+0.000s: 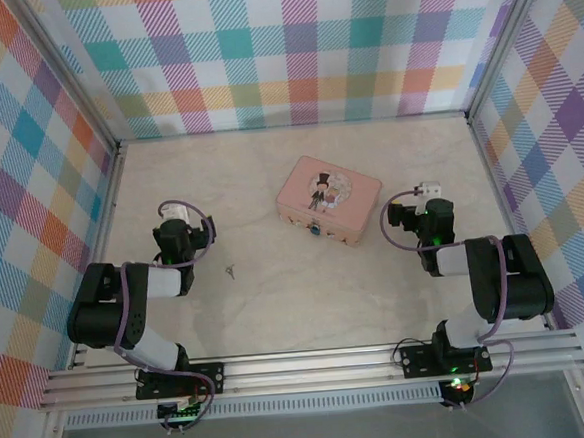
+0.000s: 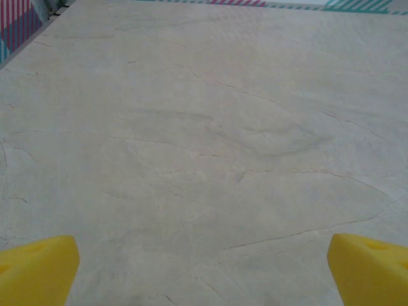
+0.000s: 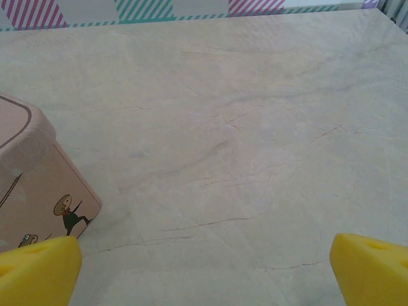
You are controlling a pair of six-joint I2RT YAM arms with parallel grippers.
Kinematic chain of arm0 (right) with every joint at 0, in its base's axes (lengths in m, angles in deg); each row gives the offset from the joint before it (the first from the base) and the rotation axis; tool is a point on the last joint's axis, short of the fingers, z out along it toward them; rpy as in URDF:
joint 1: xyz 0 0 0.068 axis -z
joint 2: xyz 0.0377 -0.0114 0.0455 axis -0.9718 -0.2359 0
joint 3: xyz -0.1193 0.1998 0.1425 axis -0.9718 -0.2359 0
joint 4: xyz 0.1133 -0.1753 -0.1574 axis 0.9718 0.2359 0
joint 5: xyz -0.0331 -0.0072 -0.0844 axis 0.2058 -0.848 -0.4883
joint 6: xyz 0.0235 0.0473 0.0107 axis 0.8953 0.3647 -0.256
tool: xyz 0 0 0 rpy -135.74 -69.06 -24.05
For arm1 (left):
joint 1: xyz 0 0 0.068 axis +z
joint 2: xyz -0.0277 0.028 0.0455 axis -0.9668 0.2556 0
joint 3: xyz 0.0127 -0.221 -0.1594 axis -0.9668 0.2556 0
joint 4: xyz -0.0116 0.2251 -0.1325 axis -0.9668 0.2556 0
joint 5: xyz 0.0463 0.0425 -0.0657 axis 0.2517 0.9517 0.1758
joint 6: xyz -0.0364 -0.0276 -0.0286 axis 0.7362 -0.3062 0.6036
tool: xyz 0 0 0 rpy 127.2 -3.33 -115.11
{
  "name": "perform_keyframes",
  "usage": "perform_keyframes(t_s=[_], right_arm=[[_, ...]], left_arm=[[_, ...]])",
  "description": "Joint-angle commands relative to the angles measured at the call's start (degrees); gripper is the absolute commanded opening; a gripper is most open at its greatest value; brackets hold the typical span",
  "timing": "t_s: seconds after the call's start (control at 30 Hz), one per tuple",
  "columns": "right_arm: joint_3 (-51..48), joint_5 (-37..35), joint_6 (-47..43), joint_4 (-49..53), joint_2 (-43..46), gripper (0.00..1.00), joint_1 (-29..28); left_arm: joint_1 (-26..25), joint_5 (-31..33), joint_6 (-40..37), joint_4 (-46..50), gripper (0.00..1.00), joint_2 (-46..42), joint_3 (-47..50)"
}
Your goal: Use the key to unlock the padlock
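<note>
The padlock is a tiny blue spot on the front side of the pink tin, near the table's middle. The key, small and silvery, lies flat on the table left of the tin. My left gripper rests low at the left, behind and left of the key, and its yellow fingertips stand wide apart over bare table. My right gripper sits right of the tin, open, with nothing between its fingertips. The tin's corner shows at the left of the right wrist view.
Checked cloth walls on a metal frame close in the marble-look table at the back and both sides. An aluminium rail with the arm bases runs along the near edge.
</note>
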Motion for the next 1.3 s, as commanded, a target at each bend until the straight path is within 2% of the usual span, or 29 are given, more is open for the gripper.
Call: perform_keyframes(t_s=[0.0,1.0,1.03,1.07,1.17,1.27], right_arm=[[0.6,0.1,0.7,-1.8,0.2,1.00,-0.1],[0.6,-0.3,0.9,-2.1,0.5,1.00,-0.2],[1.3,-1.2,1.2,0.6,1.9,1.00,-0.1],[1.9,-0.2,0.6,3.1,3.4,1.00,-0.2],[6.6,0.2,0.6,17.1,9.4,1.00,-0.2],[7.9,0.7,2.7,21.4,14.3,1.00,-0.2]], left_arm=[[-0.5,0.6,0.5,-1.9,1.00,-0.2,0.6],[-0.4,0.5,0.6,-2.0,1.00,-0.4,0.7],[-0.3,0.8,0.6,-1.8,1.00,-0.7,0.5],[-0.3,0.9,0.8,0.6,1.00,-1.7,-0.3],[-0.4,3.1,1.5,15.3,1.00,-5.8,-6.9],[-0.3,3.8,1.7,21.8,1.00,-8.4,-10.2]])
